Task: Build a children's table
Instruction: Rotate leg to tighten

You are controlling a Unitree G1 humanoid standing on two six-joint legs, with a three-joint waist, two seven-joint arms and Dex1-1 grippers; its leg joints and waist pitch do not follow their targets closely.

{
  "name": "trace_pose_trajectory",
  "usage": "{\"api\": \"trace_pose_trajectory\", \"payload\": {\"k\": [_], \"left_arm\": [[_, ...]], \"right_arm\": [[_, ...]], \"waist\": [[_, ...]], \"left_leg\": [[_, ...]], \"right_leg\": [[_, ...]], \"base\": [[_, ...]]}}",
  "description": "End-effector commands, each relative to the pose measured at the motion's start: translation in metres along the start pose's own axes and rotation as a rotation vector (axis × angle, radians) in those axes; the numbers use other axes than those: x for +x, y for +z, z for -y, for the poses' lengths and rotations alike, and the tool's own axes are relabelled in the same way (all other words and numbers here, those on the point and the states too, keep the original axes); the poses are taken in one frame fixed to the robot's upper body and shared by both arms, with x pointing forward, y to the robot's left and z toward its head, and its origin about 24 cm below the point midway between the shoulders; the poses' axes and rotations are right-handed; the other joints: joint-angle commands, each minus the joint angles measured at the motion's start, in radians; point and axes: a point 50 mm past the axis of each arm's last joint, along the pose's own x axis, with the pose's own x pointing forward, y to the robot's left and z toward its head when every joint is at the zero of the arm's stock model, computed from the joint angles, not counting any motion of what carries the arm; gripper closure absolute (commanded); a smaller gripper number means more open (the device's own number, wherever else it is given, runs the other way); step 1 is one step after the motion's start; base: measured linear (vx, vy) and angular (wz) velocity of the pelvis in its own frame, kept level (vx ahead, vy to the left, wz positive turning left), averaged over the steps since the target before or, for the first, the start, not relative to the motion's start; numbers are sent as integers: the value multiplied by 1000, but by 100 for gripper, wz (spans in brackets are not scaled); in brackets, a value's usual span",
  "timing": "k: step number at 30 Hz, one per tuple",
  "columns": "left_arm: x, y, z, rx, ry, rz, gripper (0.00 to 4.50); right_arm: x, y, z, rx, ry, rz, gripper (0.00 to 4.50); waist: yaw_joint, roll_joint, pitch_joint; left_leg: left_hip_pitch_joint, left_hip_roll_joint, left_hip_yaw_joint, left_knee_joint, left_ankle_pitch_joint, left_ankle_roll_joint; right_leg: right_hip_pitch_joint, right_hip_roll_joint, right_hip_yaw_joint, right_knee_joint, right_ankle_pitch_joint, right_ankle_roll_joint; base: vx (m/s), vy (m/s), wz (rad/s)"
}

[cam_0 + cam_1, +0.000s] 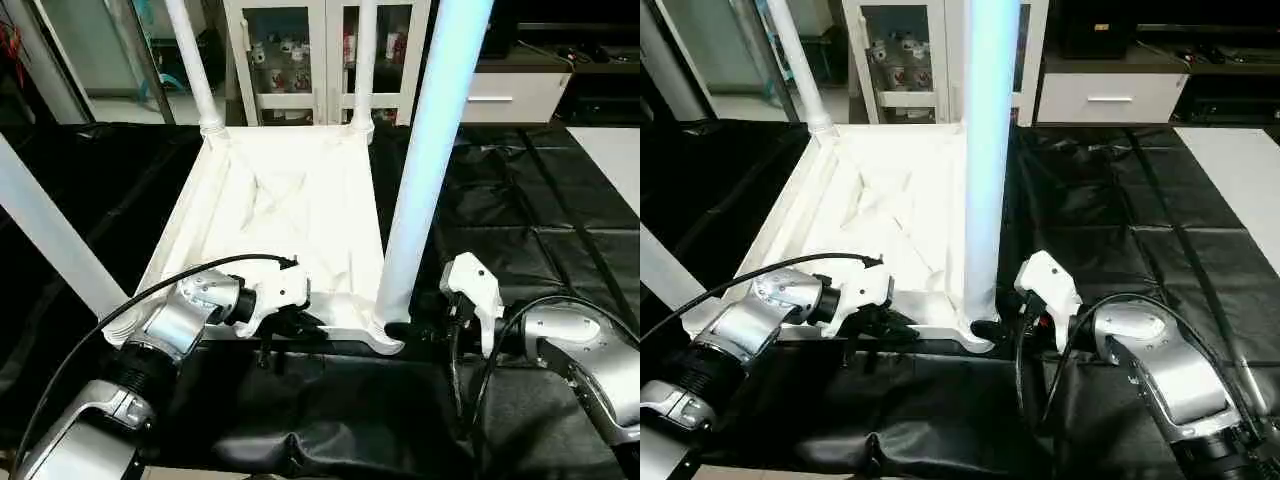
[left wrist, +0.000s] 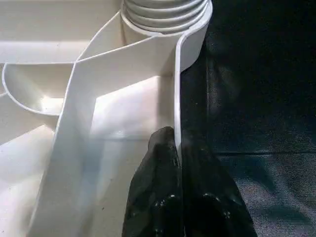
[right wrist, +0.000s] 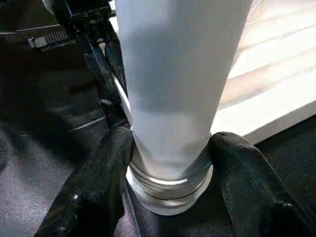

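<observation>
The white tabletop [image 1: 290, 200] lies upside down on the black-covered surface, its ribbed underside facing up. Legs stand in its far left socket [image 1: 195, 70] and far right socket [image 1: 365, 60], and another leg [image 1: 50, 230] rises at the near left corner. The near right leg [image 1: 430, 150] stands upright in its corner socket, with my right gripper [image 3: 170, 143] shut around its base just above the threaded collar. My left gripper [image 2: 177, 163] is shut on the tabletop's thin near rim [image 2: 176, 98], a little left of that socket.
The black cover [image 1: 520, 220] stretches wrinkled to the right and in front of the tabletop. A white glass-door cabinet [image 1: 300, 50] and a white drawer unit [image 1: 515, 95] stand behind. A cable [image 1: 150, 290] loops over my left forearm.
</observation>
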Motion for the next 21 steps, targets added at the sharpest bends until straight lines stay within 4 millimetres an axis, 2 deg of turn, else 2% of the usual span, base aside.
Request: {"api": "trace_pose_trajectory", "payload": {"k": [1,6,10,17,18,21], "left_arm": [[8,-4,7,-17,-29,-2,450],[7,-4,6,-16,-26,-3,450],[7,-4,5,-16,-23,-7,450],[6,-4,5,-17,-21,-9,450],[6,-4,5,-17,-20,-9,450],[6,-4,5,-17,-20,-10,450]], "right_arm": [[3,-5,2,28,-12,-27,146],[5,-4,1,23,-8,-30,109],[9,-6,-1,10,14,-43,109],[12,-4,-1,24,18,-23,109],[13,-3,-1,26,20,-19,135],[13,-3,-1,26,24,-12,142]], "waist": [[-3,-24,-48],[-2,-23,-51],[2,-23,-53],[1,-23,-52],[1,-22,-52],[2,-23,-52]], "left_leg": [[19,80,-30,-79,-191,69],[20,81,-30,-79,-174,70],[18,80,-28,-76,-143,86],[19,82,-29,-78,-158,82],[19,82,-29,-78,-157,82],[19,81,-29,-78,-159,79]], "right_leg": [[28,-95,48,-82,-141,-250],[28,-93,47,-79,-105,-255],[31,-94,46,-76,-60,-261],[30,-94,46,-77,-86,-260],[30,-93,46,-77,-82,-261],[30,-94,46,-77,-86,-262]], "base": [[0,0,0],[0,0,0],[0,0,0],[0,0,0],[0,0,0],[0,0,0]]}}
